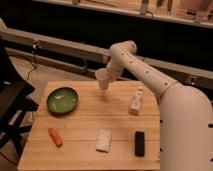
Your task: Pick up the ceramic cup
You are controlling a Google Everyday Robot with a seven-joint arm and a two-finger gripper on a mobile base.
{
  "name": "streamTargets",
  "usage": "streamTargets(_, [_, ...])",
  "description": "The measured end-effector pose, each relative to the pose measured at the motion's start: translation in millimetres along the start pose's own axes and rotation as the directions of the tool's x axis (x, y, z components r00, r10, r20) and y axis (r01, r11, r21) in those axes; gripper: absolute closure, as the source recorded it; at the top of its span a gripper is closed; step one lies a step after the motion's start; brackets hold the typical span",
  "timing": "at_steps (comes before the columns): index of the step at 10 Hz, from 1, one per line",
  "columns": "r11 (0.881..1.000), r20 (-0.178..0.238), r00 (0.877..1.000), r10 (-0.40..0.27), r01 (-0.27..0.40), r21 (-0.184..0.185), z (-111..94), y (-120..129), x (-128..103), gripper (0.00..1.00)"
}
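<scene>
At the left of the bench [80, 120] sits a green bowl [62, 100], with something pale lying in its hollow. Nearer the front edge on the same side lies a small orange thing [55, 136], likely a carrot, though the dim view leaves that open. Both are well apart from the work and need no minding.

Moving toward the middle, the ceramic cup [102, 80] hangs over the far edge of the bench, tipped a little and with its mouth up. It looks clear of the wood, not standing on it. The claw [106, 75] is at the cup's upper right side, closed on the cup near its rim. A cup with no handle gives little else to take hold of, which would explain the high grip. The slight tilt suggests it is carried by one side rather than squarely, so I would judge the hold fair but not generous.

In front of the cup, near the front edge, lies a flat white block [104, 140]. Right of the cup stands a white bottle [136, 101] with a narrow top, near enough that a swing to the right could knock it. A black bar [139, 143] lies near the front right corner.

The white arm [150, 75] reaches in from the right, its elbow bent high above the cup so that the claw meets it from above and behind. The pick seems all but made; what remains is to raise the cup well clear.
</scene>
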Motion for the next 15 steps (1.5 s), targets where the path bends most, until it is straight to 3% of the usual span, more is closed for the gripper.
streamTargets(15, [1.0, -0.002, 1.0, -0.005, 0.005, 0.005, -8.2, -8.0, 5.8, 1.0])
